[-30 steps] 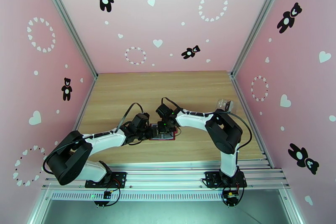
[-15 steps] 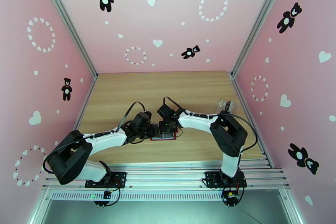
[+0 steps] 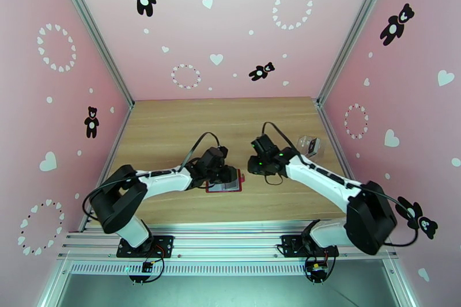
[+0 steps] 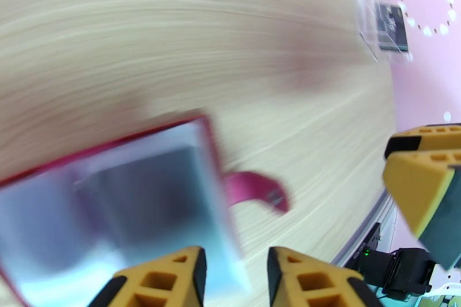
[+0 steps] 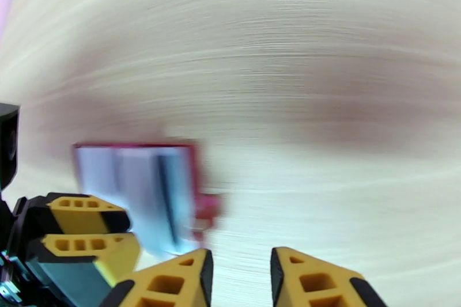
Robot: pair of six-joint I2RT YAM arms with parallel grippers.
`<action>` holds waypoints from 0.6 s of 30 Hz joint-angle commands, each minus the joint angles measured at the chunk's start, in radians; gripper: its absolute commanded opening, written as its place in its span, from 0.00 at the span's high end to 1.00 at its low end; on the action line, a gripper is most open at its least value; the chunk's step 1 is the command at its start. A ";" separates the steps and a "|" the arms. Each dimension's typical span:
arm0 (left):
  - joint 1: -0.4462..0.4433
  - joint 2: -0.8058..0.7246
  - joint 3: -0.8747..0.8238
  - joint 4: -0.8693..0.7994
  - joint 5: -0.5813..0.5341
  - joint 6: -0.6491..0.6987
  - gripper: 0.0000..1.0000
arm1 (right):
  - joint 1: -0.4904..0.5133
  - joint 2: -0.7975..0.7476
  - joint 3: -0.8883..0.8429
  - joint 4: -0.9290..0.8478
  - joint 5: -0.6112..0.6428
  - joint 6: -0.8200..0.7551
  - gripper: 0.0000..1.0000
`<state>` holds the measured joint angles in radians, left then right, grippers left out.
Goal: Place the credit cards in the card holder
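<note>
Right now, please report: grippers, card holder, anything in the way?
Left gripper at card holder, narrowly open, empty. Right gripper clear of it, same. Holder lies open; dark credit cards in clear case. Nothing blocks the holder.

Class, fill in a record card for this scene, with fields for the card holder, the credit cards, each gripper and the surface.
surface: wooden table
card holder: red, lying open, pale grey inside, snap tab sticking out
credit cards: dark, in the clear plastic box at the table's right
left gripper: at the holder's edge, jaws slightly apart, contact unclear
right gripper: right of the holder, clear of it, jaws apart, empty
image quality: wrist views blurred
</note>
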<state>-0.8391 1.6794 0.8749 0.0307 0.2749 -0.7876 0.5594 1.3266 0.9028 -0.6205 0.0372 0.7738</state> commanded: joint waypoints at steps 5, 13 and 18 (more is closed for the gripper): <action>-0.009 -0.154 -0.012 -0.146 -0.093 0.072 0.60 | -0.179 -0.052 0.028 -0.133 0.088 -0.122 0.51; 0.018 -0.376 -0.155 -0.272 -0.216 0.093 0.58 | -0.394 0.139 0.273 -0.280 0.359 -0.259 0.30; 0.050 -0.466 -0.235 -0.288 -0.227 0.089 0.56 | -0.551 0.232 0.334 -0.272 0.301 -0.308 0.27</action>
<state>-0.8066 1.2526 0.6731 -0.2127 0.0875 -0.7143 0.0666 1.5227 1.2106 -0.8349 0.3206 0.5194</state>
